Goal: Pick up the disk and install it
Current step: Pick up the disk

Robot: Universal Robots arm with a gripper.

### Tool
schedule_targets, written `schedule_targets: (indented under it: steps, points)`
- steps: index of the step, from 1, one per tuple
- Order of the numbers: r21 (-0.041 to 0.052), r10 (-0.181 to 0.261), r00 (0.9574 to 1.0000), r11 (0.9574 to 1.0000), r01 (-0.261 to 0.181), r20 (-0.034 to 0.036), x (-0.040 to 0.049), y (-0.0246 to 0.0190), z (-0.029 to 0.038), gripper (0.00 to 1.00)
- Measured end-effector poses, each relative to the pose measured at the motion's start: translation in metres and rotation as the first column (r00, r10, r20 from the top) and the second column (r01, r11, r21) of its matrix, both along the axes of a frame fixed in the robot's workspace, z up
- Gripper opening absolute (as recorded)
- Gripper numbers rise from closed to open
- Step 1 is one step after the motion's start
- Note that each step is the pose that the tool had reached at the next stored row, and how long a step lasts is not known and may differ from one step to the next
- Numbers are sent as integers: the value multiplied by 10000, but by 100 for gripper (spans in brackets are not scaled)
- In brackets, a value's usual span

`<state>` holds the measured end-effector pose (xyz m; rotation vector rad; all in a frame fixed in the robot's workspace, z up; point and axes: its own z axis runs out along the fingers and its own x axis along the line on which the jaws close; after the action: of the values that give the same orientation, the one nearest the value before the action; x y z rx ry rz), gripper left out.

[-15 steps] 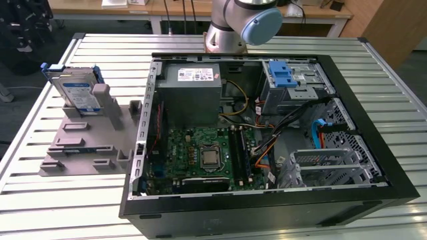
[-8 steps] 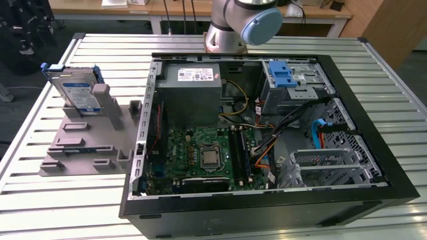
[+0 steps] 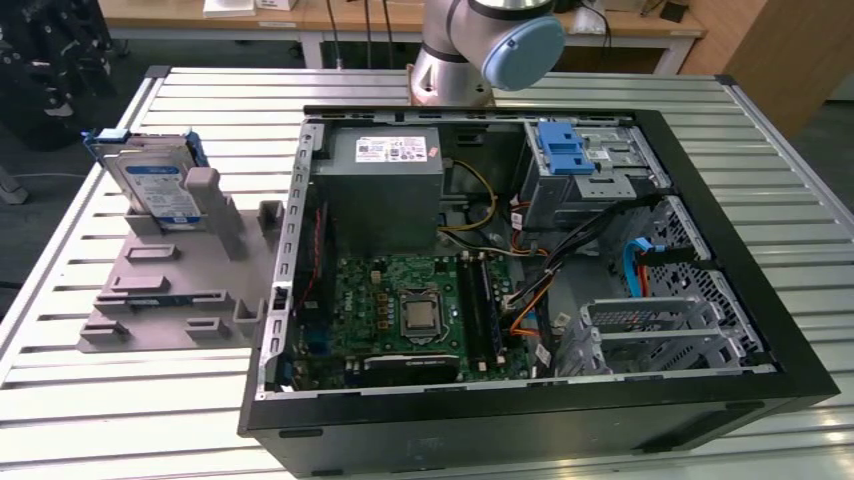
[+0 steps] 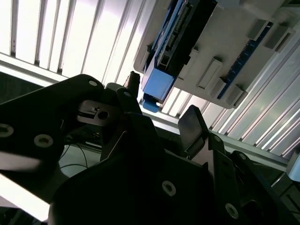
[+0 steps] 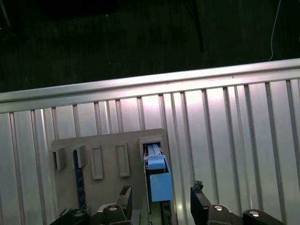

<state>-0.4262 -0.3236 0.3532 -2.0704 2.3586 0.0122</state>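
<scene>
The disk stands on edge in a slot of the grey holder on the slatted table, at the exterior view's left. It is silver with a white-and-blue label and blue side rails. In the first wrist view the disk's blue end faces the camera from the holder. My gripper is open and hangs well above it, one fingertip to each side. In the second wrist view the gripper is lined up with the disk, with nothing between the fingers.
An open black computer case lies at the middle and the exterior view's right. It holds a grey power supply, a motherboard and a metal drive bay with a blue latch. The arm's base stands behind it.
</scene>
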Motion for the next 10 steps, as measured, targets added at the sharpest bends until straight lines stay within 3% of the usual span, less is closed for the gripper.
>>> schedule_targets:
  steps: [5,10]
  points:
    - [1,0,10000,10000,0,3,0,0,-5,60]
    - [1,1,10000,10000,-1,12,0,0,-56,60]
